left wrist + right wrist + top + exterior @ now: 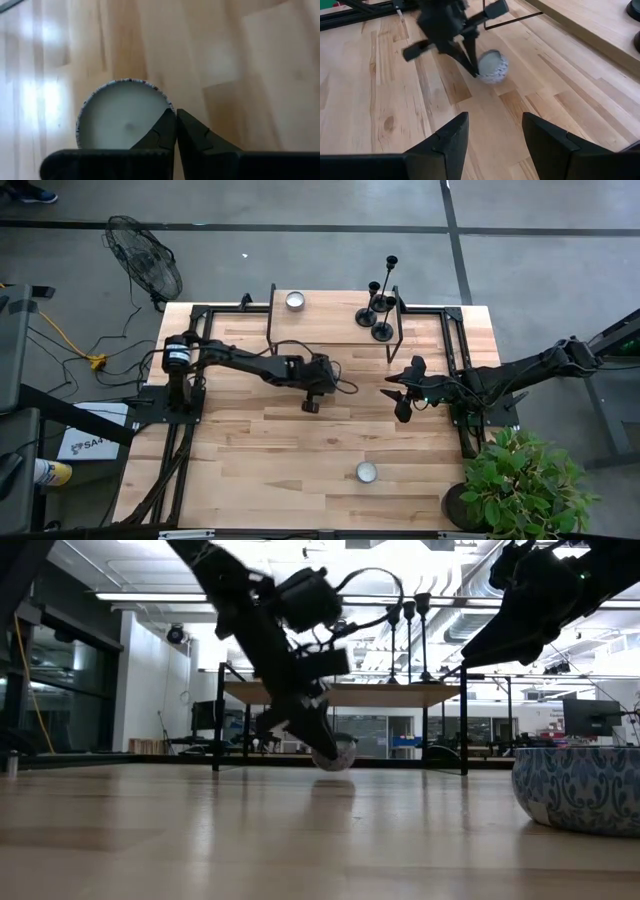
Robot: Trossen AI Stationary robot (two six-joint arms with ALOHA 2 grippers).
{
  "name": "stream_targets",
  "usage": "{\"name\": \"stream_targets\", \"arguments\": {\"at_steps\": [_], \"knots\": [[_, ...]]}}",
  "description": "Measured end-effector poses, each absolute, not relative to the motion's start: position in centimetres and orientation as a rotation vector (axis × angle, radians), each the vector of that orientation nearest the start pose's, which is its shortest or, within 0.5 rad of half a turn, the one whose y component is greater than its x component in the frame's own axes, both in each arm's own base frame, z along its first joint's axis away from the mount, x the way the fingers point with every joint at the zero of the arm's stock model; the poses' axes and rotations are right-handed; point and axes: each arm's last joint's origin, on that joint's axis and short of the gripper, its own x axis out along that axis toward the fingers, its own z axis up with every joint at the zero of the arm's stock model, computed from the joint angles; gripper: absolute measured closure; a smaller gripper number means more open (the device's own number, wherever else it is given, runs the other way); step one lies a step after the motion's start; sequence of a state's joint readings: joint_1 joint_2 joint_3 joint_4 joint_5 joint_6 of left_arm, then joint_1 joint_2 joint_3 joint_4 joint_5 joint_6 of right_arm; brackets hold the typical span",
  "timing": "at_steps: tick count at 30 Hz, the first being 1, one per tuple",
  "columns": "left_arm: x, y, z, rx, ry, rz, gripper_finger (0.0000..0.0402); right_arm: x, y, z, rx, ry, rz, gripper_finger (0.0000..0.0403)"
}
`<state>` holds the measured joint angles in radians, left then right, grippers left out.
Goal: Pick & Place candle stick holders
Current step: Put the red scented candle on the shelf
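Heads up: your left hand (311, 404) is clenched with its fingertips pinching the rim of a small white tealight (122, 117) mid-bench. The three candlesticks (380, 305) stand upright on the raised shelf (330, 320) at the bench's far edge, toward the right. They're well apart from both hands, stems vertical. Your right hand (403, 408) hangs part-open and empty, and I'd say it's the nearer one.

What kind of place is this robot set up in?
Probably a lab or workshop in an industrial-style building: concrete floor around the table, exposed ceiling ducts, glass-walled rooms behind, and a floor fan with loose cables nearby.
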<state>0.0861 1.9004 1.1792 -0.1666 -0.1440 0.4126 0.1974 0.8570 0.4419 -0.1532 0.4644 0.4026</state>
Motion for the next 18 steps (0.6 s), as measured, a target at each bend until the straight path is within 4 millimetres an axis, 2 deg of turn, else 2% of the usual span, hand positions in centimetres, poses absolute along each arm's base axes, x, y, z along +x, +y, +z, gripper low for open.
{"name": "stream_targets", "arguments": {"at_steps": [5, 10, 18], "knots": [[39.3, 2.4, 18.7, 0.375, 1.012, -0.104, 0.0399, 17.4, 2.2, 20.9, 0.204, 0.477, -0.36, 0.0222], [39.6, 2.0, 21.8, 0.286, 1.068, -0.251, 0.04, 17.4, 2.2, 20.9, 0.195, 0.479, -0.357, 0.0222], [39.9, 2.0, 26.3, 0.269, 1.08, -0.286, 0.04, 17.4, 2.2, 20.9, 0.179, 0.483, -0.348, 0.0222]]}}
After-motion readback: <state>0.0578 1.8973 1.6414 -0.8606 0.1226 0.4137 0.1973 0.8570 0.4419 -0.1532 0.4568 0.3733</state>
